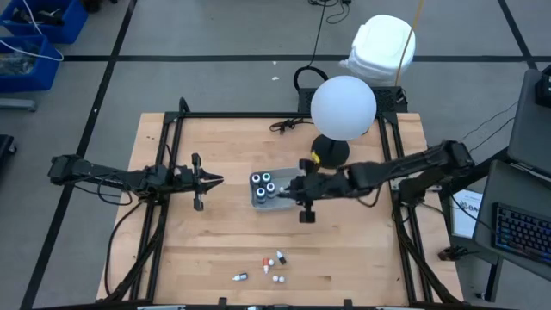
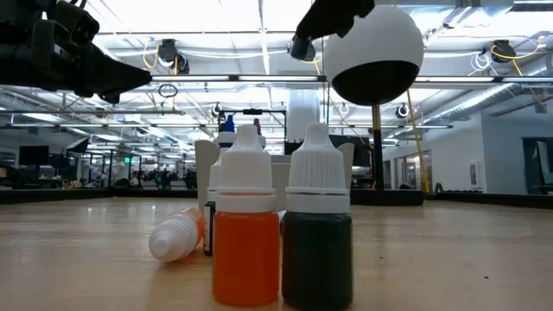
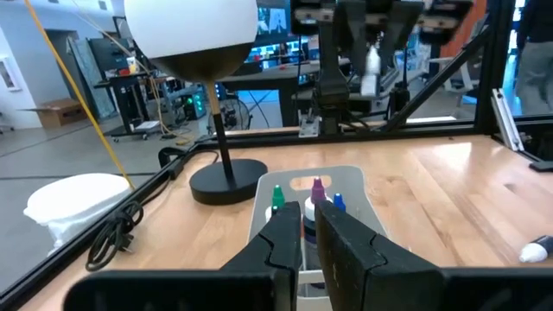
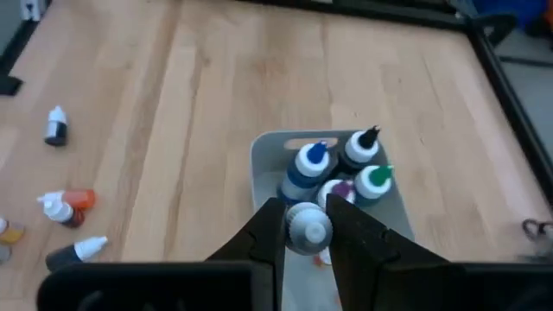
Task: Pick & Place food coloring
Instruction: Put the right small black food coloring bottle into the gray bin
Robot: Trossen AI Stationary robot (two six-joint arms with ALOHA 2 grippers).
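My right gripper [image 4: 308, 226] is clamping a small white-capped dropper bottle [image 4: 308, 230] between its two fingers, and I am holding it high over the right end of the gray tray [image 4: 263, 155]. In the tray, four dark jars are standing close together, their tops showing blue [image 4: 311, 157], black [image 4: 363, 142], green [image 4: 375, 178] and purple [image 4: 339, 188]. From above, the tray [image 1: 258, 199] is sitting near the middle of the table [image 1: 344, 258], with the right gripper [image 1: 287, 191] reaching over its right edge.

My left gripper [image 1: 217, 180] is hanging above the table to the left of the tray, well apart from it, fingers drawn together on nothing.

Loose dropper bottles [image 1: 274, 263] are lying scattered near the front edge of the table. At table height, an orange bottle [image 2: 247, 226] and a dark green one [image 2: 317, 229] are standing upright side by side, and another [image 2: 178, 234] is lying on its side behind them.

A lamp with a white globe [image 1: 343, 107] is standing on a black base behind the tray.
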